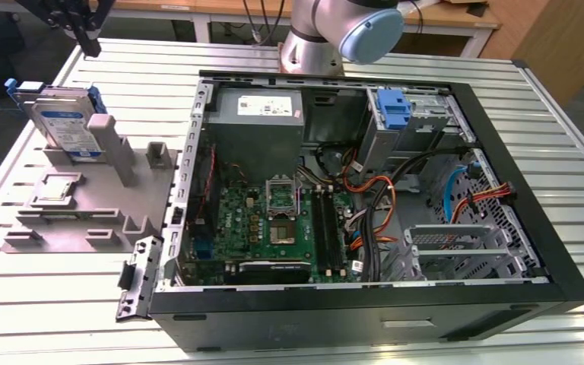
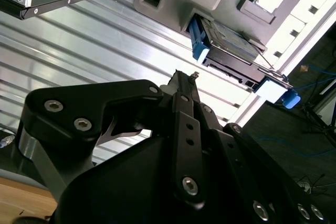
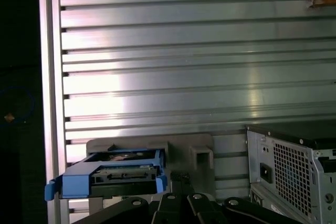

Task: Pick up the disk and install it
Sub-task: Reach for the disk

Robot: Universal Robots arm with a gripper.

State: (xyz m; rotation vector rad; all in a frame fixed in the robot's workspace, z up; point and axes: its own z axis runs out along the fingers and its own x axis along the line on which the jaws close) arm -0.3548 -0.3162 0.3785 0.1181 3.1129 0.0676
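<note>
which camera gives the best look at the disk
The exterior view: the disk stands upright in the grey holder, its labelled face toward the camera. Both wrist views catch it nearly edge-on, showing mainly its blue carrier and a dark side.

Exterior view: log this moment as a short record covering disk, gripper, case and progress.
disk: upright in the grey fixture, at the exterior view's left, outside the case
gripper: above the disk, apart from it, holding nothing
computer case: open, lying on the ribbed metal table
blue carrier: fitted on the disk
progress: disk not yet picked up
</note>
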